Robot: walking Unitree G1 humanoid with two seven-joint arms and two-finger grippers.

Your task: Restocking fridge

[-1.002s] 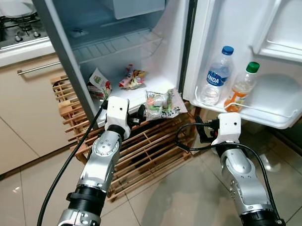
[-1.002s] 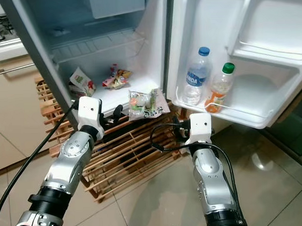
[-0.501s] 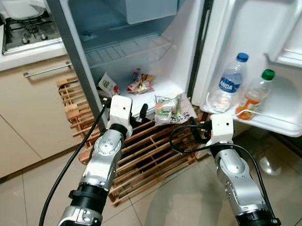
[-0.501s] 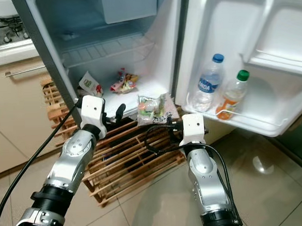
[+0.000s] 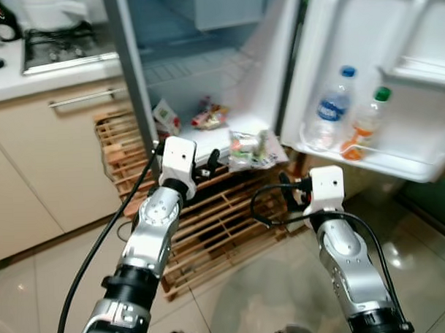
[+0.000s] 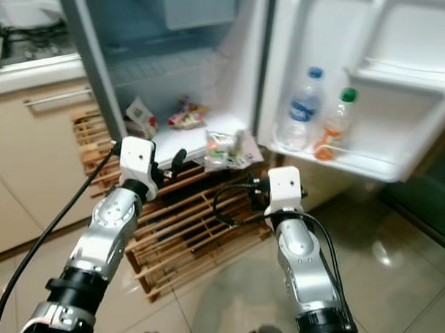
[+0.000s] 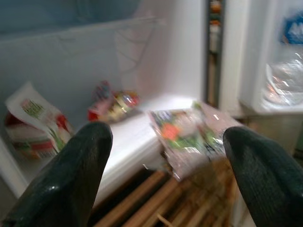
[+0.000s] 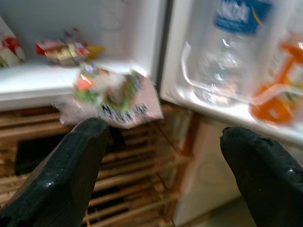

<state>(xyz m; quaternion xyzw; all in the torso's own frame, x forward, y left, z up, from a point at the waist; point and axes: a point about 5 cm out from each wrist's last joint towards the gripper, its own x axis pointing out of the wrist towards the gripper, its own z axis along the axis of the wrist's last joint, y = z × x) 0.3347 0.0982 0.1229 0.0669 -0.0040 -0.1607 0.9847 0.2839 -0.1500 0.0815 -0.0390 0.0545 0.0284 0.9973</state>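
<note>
The fridge [image 5: 204, 72] stands open in front of me. On its bottom shelf lie a white and green packet [image 5: 162, 116] and a red snack bag [image 5: 210, 116]. A clear bag of produce [image 5: 251, 149] hangs over the shelf's front edge. The door shelf [image 5: 383, 161] holds a water bottle [image 5: 330, 110] and an orange drink bottle [image 5: 363, 123]. My left gripper [image 5: 206, 163] is open and empty, just short of the shelf edge, left of the clear bag [image 7: 187, 137]. My right gripper [image 5: 291, 192] is open and empty, below the clear bag [image 8: 106, 94] and the door.
A wooden slatted rack [image 5: 217, 218] sits under the fridge, just beyond both grippers. A beige cabinet [image 5: 61, 157] with a stove [image 5: 65, 48] on its counter stands at the left. The open door [image 5: 394, 43] juts out on the right. Tiled floor [image 5: 242, 297] lies beneath my arms.
The whole picture has shifted and blurred, with more cabinet showing at the left, so the camera has moved. Both grippers stay open in front of the fridge.
</note>
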